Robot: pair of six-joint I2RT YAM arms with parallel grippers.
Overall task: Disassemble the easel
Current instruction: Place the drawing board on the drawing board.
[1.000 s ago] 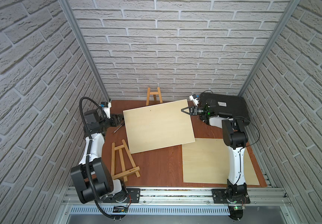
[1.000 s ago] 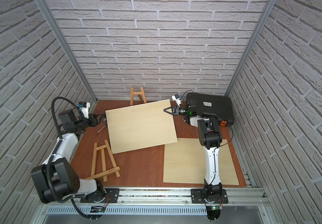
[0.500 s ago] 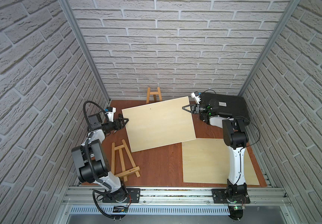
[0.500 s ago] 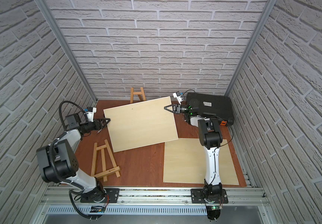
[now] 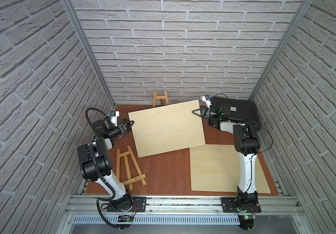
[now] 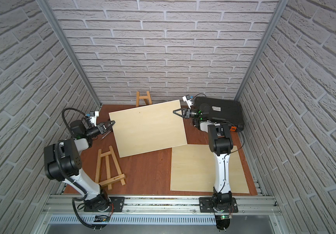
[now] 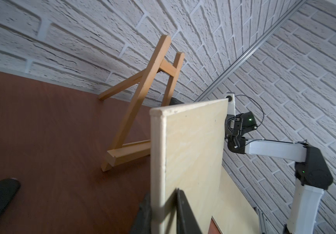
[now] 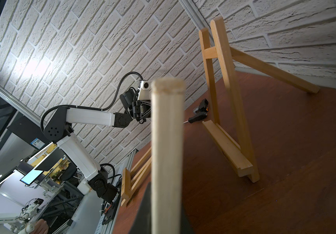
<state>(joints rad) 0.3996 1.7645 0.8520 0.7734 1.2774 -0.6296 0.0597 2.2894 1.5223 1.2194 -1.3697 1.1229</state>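
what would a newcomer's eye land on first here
First, the large pale wooden board over the middle of the table, clamped at opposite edges by the left gripper and the right gripper. Next come the small easel standing at the back wall behind it, and a second easel lying flat beside the left arm's base.

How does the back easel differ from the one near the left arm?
The back easel stands upright, rear leg spread; the near easel lies flat on the table. The back easel is partly hidden behind the raised board; the near easel lies clear of it. Both are tan wooden A-frames.
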